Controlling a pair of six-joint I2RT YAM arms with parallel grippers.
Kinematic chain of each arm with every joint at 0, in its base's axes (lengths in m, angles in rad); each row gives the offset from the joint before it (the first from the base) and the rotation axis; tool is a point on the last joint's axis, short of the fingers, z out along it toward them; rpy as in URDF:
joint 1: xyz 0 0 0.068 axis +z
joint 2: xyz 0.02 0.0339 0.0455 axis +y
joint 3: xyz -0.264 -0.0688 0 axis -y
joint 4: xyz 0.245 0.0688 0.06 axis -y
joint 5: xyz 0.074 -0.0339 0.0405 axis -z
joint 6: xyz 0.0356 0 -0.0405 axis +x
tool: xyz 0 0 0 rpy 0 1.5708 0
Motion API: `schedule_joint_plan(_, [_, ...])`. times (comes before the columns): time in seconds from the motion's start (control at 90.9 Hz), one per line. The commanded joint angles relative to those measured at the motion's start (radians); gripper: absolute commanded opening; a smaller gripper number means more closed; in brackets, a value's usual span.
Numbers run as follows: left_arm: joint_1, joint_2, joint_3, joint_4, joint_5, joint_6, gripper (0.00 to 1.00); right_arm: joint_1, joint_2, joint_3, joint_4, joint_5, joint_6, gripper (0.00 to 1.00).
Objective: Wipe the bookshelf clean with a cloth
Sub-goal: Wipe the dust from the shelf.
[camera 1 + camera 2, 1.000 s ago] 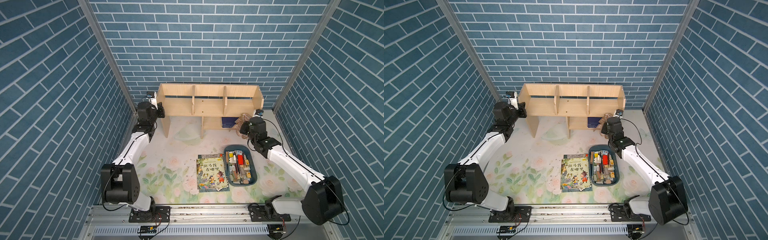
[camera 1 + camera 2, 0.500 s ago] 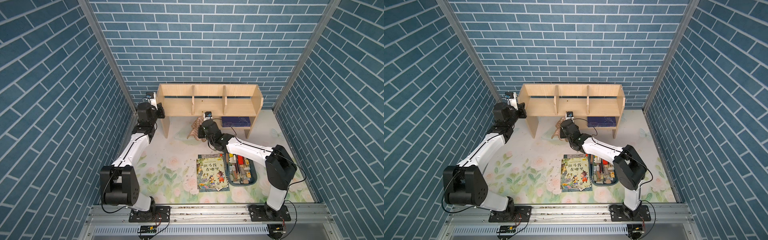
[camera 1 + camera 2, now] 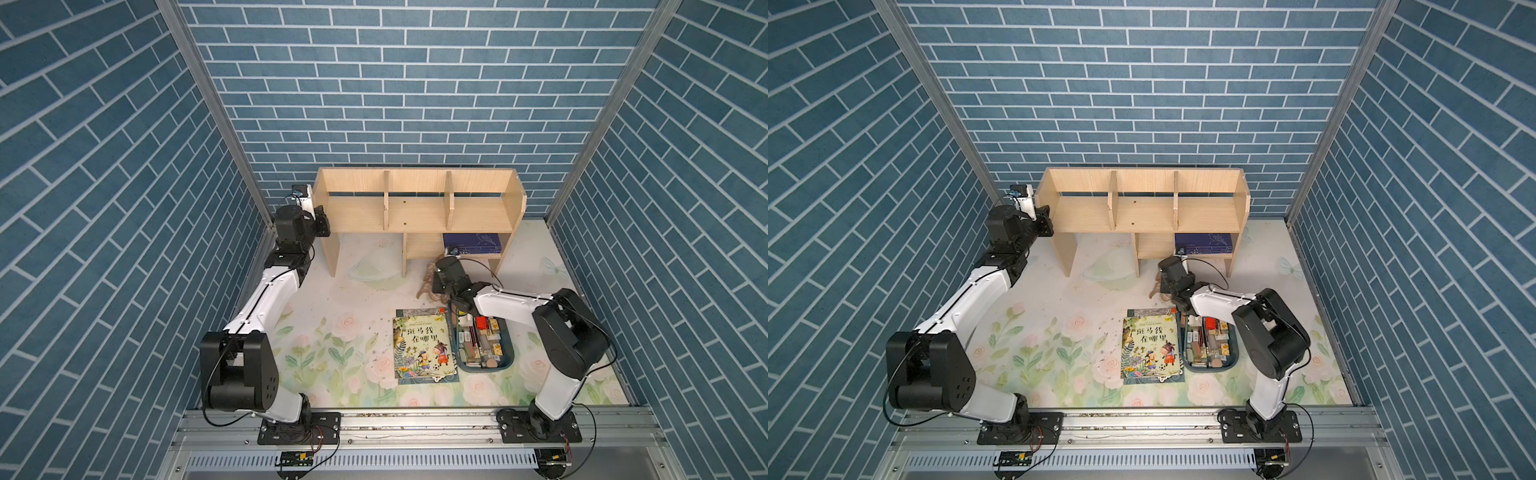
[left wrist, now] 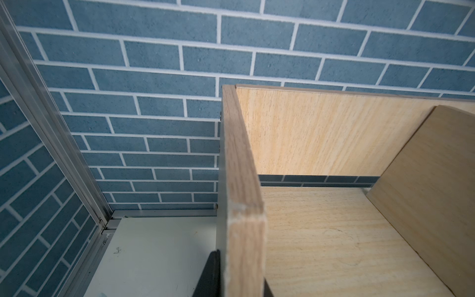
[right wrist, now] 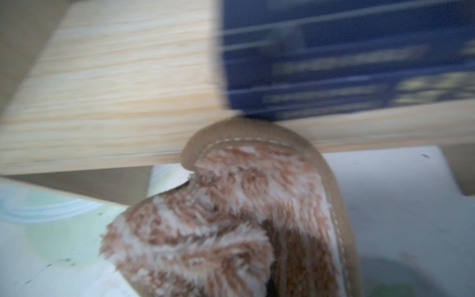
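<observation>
Low on the bookshelf [image 3: 415, 214] lies a navy book [image 3: 471, 242].

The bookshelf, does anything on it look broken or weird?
Yes, a little. In the left wrist view, the bookshelf has a chipped, whitish corner on its end panel's front edge. A small dark spot sits on the middle compartment's floor in both top views. Dark specks also litter the mat beside the picture book.
</observation>
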Motion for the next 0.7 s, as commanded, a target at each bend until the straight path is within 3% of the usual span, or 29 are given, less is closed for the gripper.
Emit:
schedule_joint_plan(0.0, [-0.035, 0.013, -0.04, -0.149, 0.15, -0.107, 0.0, -0.053, -0.112, -0.073, 0.032, 0.039, 0.032, 0.0])
schedule_joint_plan(0.154, [-0.034, 0.018, -0.037, -0.152, 0.147, -0.11, 0.0, -0.215, -0.231, -0.163, 0.009, 0.01, -0.001, 0.0])
schedule_joint_plan(0.341, [-0.035, 0.024, -0.037, -0.149, 0.151, -0.114, 0.0, -0.371, -0.338, -0.138, -0.053, 0.01, -0.08, 0.0])
schedule_joint_plan(0.55, [-0.034, 0.036, -0.034, -0.146, 0.16, -0.123, 0.0, -0.362, -0.388, 0.009, -0.118, -0.049, -0.161, 0.0])
schedule_joint_plan(0.693, [-0.036, 0.03, -0.039, -0.145, 0.161, -0.123, 0.0, -0.267, -0.343, 0.107, -0.142, -0.052, -0.185, 0.0])
